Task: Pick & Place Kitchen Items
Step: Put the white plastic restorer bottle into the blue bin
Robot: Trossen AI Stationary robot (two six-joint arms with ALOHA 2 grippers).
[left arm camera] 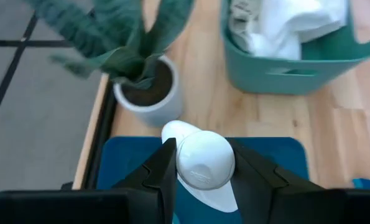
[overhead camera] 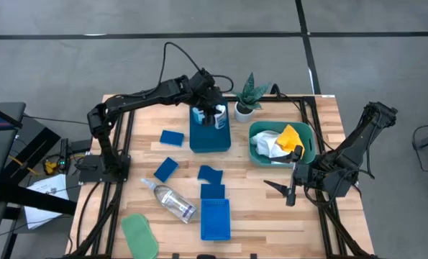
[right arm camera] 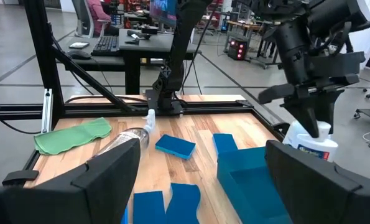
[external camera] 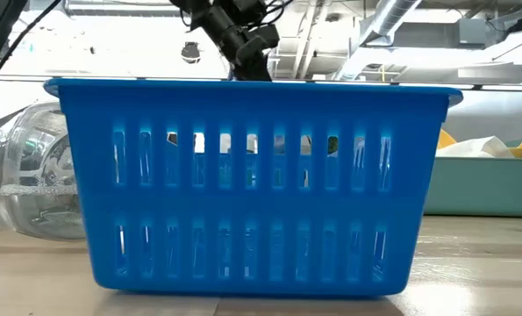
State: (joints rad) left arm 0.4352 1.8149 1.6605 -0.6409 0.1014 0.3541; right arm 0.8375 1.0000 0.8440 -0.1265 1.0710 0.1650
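The left gripper (overhead camera: 212,115) clamps the white blue-labelled bottle (right arm camera: 313,144) by its neck, over the far blue tray (overhead camera: 209,138) just beside the potted plant (overhead camera: 248,96). The bottle stands upright (long axis vertical, cap up). The right gripper (overhead camera: 289,191) waits near the teal tub (overhead camera: 308,141), fingers spread and holding nothing.

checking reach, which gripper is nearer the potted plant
Left. The left gripper holds the white bottle over the blue tray right beside the potted plant; the right gripper sits on the near side of the teal tub.
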